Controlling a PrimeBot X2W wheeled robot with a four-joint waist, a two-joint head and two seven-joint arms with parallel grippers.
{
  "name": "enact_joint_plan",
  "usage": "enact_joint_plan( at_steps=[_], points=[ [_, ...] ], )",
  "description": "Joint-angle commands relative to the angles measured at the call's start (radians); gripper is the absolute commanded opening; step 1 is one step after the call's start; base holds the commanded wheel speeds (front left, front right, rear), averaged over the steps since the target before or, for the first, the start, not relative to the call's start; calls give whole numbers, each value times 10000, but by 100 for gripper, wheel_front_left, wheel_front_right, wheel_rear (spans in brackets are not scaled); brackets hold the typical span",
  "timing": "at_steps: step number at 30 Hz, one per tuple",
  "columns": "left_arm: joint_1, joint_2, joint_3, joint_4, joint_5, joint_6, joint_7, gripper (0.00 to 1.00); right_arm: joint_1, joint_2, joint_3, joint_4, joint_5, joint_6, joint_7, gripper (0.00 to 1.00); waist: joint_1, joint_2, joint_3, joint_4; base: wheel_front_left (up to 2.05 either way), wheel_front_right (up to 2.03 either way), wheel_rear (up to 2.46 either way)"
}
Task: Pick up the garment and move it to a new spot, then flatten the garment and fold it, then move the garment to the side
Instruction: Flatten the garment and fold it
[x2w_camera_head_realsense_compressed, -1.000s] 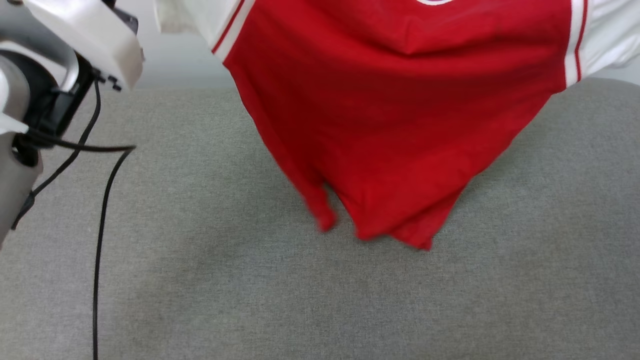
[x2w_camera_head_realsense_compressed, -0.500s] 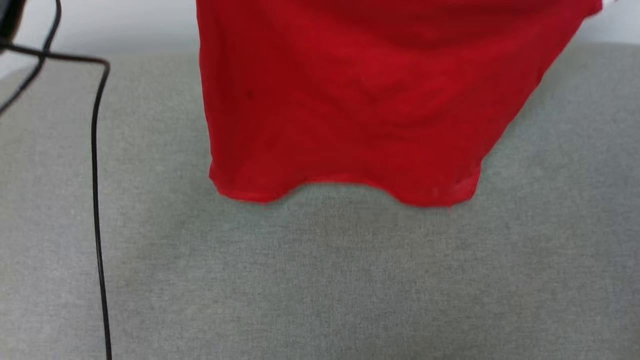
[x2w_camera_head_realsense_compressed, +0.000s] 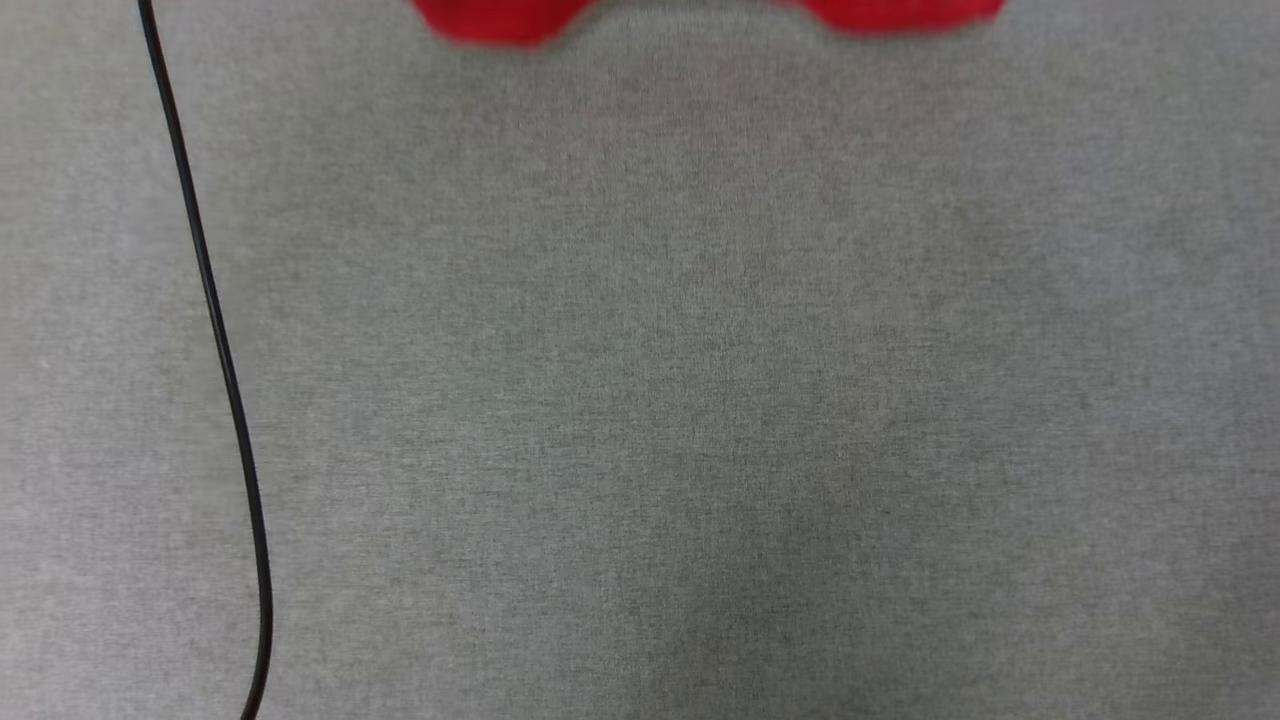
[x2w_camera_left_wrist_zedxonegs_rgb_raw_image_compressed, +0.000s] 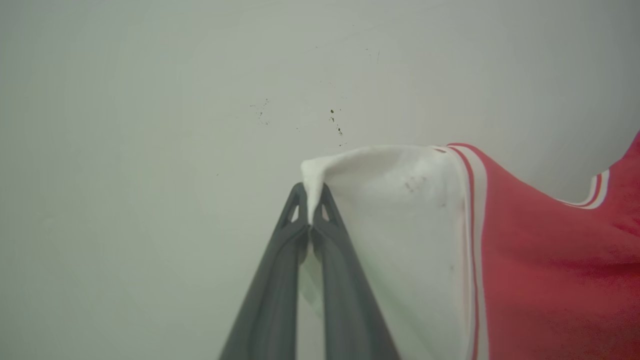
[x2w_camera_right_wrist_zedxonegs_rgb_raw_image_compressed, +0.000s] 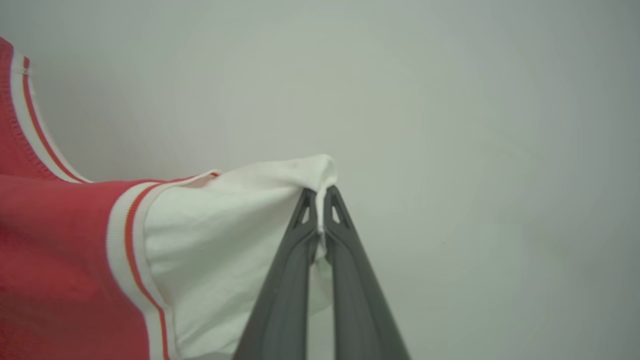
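Left gripper (x2w_camera_left_wrist_zedxonegs_rgb_raw_image_compressed: 311, 200): jaws pinched shut on the tip of one white sleeve (x2w_camera_left_wrist_zedxonegs_rgb_raw_image_compressed: 390, 225) of the garment (x2w_camera_left_wrist_zedxonegs_rgb_raw_image_compressed: 545, 270). Right gripper (x2w_camera_right_wrist_zedxonegs_rgb_raw_image_compressed: 320, 197): jaws pinched shut likewise on the other sleeve (x2w_camera_right_wrist_zedxonegs_rgb_raw_image_compressed: 225, 230). Garment hung spread between the two, held up by both sleeves. In the head view its blurred red hem showed at the top edge, over a grey fabric surface (x2w_camera_head_realsense_compressed: 700, 400) with a black cable (x2w_camera_head_realsense_compressed: 215, 330) down its left side; contact between hem and surface could not be told.

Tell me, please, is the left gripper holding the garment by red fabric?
No, the left gripper pinches the garment by a white sleeve corner.
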Motion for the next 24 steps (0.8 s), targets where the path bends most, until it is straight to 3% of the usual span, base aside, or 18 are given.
enact_joint_plan(
  at_steps=[1, 6, 12, 19, 24],
  points=[
    [-170, -20, 51, 81, 49, -32, -68, 0, -176, 51, 24, 83, -46, -14, -94, 0, -2, 0, 257, -15, 0, 0, 0],
    [-927, -281, -3, 1161, 129, -202, -526, 0, -1242, 417, 316, 1278, -365, -16, -779, 0, -2, 0, 644, -57, 0, 0, 0],
    [-635, -518, -102, 1972, 3, -343, -1002, 0, -1457, 745, 876, 2366, -247, -16, -1417, 0, -2, 0, 1077, -74, 0, 0, 0],
    [672, -705, -175, 2449, -365, -479, -1703, 0, -425, 1137, 1407, 3317, 275, -16, -2539, 0, -2, 0, 916, -157, 0, 0, 0],
    [2242, -465, -65, 2336, -701, -484, -2043, 0, 910, 1323, 1982, 3528, 979, -14, -3243, 0, -2, 0, 402, -252, 0, 0, 0]
  ],
)
